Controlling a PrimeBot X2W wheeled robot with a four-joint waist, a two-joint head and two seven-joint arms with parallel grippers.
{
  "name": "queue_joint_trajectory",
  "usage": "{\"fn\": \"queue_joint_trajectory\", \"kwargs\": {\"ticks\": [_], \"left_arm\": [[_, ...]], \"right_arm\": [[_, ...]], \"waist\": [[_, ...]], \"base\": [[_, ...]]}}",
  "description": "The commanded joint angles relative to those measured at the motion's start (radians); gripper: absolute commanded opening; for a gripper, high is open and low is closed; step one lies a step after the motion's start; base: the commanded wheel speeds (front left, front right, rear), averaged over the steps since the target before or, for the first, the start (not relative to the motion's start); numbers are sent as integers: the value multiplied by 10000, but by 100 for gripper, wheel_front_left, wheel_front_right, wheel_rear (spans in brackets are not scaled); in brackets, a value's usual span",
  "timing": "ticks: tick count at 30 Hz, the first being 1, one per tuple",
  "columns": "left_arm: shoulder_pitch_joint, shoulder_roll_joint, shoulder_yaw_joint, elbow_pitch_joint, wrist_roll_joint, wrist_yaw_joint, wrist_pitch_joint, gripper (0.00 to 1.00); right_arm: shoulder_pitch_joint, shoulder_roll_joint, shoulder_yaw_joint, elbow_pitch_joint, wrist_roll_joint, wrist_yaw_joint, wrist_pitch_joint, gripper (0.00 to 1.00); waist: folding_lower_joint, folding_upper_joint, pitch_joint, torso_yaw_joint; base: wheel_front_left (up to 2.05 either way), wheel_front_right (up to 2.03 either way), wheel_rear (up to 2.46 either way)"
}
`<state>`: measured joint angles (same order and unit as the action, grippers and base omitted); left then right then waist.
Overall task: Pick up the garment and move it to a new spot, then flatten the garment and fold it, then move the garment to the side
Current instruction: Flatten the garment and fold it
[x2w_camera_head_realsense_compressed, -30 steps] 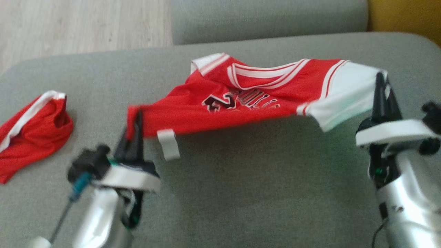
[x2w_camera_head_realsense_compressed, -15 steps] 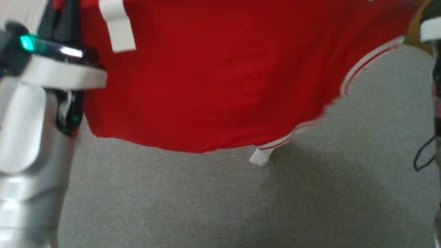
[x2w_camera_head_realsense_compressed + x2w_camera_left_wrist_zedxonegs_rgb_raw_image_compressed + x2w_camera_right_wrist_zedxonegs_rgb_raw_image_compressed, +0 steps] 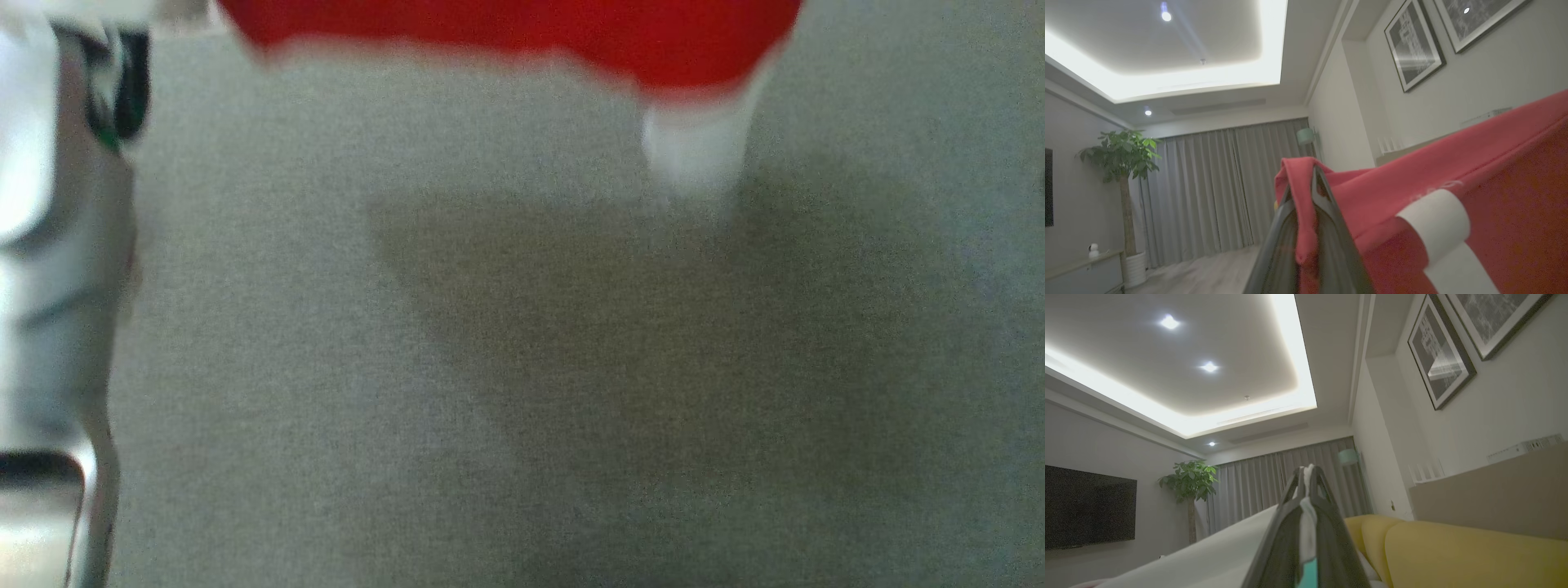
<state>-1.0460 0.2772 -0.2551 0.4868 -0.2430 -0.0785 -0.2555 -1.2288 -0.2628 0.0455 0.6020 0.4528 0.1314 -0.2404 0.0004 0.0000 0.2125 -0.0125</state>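
Red garment (image 3: 506,24) over grey cushion (image 3: 522,392) — curtains (image 3: 1208,188)

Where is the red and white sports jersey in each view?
Head view: red and white sports jersey, blurred, along the top edge.
Left wrist view: centre to right, pinched in left claw.
Right wrist view: bottom centre, white cloth in right claw.
Shared landmark: grey curtains, both wrist views.
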Motion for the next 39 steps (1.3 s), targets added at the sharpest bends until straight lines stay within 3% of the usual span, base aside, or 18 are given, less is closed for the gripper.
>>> {"fn": "queue_joint_trajectory", "kwargs": {"ticks": [1, 5, 11, 20, 28, 35, 39], "left_arm": [[-1100, 331, 615, -581, 141, 187, -51, 0], [-855, -125, 1257, -1147, 43, 169, -58, 0], [1184, -667, 1720, -329, -223, -59, -60, 0], [5992, -1924, 3195, 1061, -742, -326, -61, 0], [8675, -2256, 3948, 416, -538, -439, -62, 0], [9770, -2267, 3450, 140, -890, -466, -62, 0], [10062, -2268, 3280, 58, -1021, -473, -62, 0]], "right_arm": [[-942, -16, -236, -214, -235, -7, -164, 0], [-1035, 43, -517, -117, -269, -7, -207, 0], [881, 43, 285, 313, 13, -7, -211, 0], [5861, -31, 2091, -351, 2272, -7, -197, 0], [9230, -111, 2921, -1596, 3557, -7, 153, 0], [11374, -161, 3314, -2417, 3890, -7, 810, 0], [12034, -215, 3038, -2888, 3932, -7, 992, 0]], "waist": [[-4, 0, 334, -10], [-4, 0, 468, -16], [-4, 0, 429, -175], [-4, 0, 85, -743], [-4, 0, -794, -1081], [-4, 0, -1427, -1069], [-4, 0, -1650, -1031]], "base": [[0, 0, 0], [0, 0, 0], [0, 0, 0], [0, 0, 0], [0, 0, 0], [0, 0, 0], [0, 0, 0]]}}
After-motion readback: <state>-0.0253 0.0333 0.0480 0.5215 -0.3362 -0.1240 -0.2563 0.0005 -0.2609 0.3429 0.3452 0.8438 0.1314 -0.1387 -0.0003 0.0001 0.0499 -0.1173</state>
